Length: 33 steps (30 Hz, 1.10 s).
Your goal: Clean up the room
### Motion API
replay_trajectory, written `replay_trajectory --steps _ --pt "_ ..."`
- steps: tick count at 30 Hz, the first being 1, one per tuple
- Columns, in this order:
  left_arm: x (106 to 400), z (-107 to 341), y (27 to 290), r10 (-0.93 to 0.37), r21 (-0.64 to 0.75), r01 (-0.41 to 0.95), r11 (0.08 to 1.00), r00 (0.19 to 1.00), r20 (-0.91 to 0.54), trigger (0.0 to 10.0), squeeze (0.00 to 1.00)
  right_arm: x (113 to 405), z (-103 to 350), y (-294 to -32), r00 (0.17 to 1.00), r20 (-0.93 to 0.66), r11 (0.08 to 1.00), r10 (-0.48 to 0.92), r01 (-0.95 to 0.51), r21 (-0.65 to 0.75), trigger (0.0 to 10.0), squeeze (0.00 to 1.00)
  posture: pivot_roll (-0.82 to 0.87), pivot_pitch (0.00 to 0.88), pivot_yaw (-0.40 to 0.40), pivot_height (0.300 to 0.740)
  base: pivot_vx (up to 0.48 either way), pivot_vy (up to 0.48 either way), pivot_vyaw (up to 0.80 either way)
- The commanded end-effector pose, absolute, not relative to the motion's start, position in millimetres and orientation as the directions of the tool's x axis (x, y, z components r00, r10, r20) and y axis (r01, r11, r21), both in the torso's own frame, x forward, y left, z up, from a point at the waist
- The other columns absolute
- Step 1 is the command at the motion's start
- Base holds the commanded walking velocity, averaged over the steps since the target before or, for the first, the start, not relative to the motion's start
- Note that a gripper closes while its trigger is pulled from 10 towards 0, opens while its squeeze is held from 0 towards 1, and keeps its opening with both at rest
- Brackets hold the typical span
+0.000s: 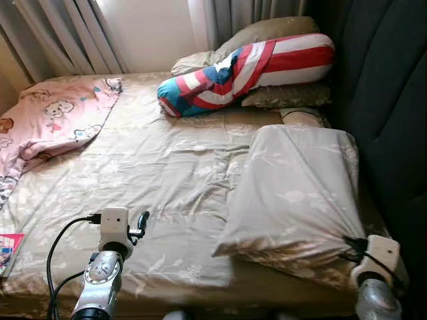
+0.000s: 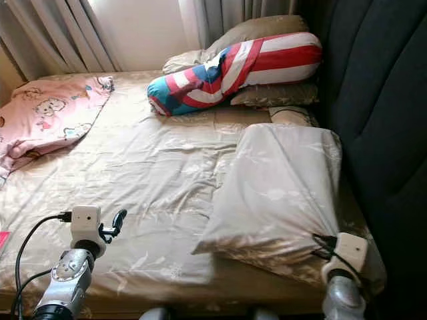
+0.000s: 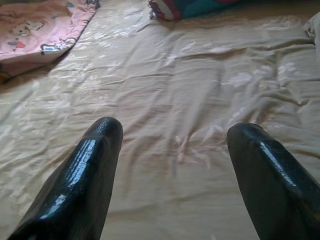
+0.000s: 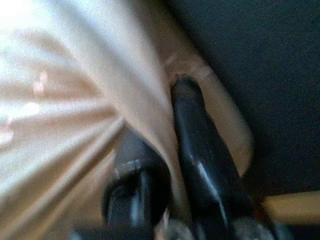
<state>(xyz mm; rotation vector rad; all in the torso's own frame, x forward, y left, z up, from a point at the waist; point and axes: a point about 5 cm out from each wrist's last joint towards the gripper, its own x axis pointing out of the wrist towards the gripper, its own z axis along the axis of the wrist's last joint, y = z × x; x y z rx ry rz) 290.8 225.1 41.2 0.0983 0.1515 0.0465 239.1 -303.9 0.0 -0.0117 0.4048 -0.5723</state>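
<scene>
Left eye view: a beige satin pillow (image 1: 293,193) with a faint floral print lies at right centre on the matching sheet (image 1: 153,167); the right gripper (image 1: 352,245) pinches its lower right corner. A stars-and-stripes bolster (image 1: 247,70) sits top centre, a pink cartoon blanket (image 1: 53,120) upper left.

Left wrist view: the left gripper (image 3: 172,150) has 2 glossy fingers spread above the wrinkled sheet.

Right wrist view: blurred fingers (image 4: 200,150) clamp pillow fabric.
</scene>
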Motion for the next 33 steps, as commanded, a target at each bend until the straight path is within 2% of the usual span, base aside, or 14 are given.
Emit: replay_trajectory --steps 1,29,30,31,33 --pt "289 40 233 0.073 0.101 -0.057 0.993 0.985 -0.158 10.0 0.0 228 11 -334 0.677 -0.32 0.743 -0.662 0.647 -0.168 10.0 0.0 -0.18 0.0 0.079 0.669 0.0 0.0 0.0" --pt "289 40 233 0.073 0.101 -0.057 0.993 0.985 -0.158 10.0 0.0 228 11 -334 0.677 -0.32 0.743 -0.662 0.647 -0.168 10.0 0.0 -0.18 0.0 0.079 0.669 0.0 0.0 0.0" --pt "289 40 234 0.07 0.104 -0.054 0.993 0.985 -0.156 10.0 0.0 224 17 -347 0.628 -0.289 0.688 -0.723 0.693 -0.216 10.0 0.0 -0.18 0.0 0.082 0.669 0.0 0.0 0.0" --pt "291 42 236 0.073 0.112 -0.056 0.992 0.986 -0.151 10.0 0.0 222 43 -376 0.552 -0.175 0.578 -0.816 0.761 -0.296 10.0 0.0 -0.17 0.015 0.098 0.669 0.0 0.0 0.0" --pt "293 45 238 0.077 0.124 -0.059 0.991 0.987 -0.144 10.0 0.0 221 89 -412 0.437 0.024 0.398 -0.899 0.838 -0.372 10.0 0.0 -0.17 0.016 0.101 0.669 0.0 0.0 0.0"
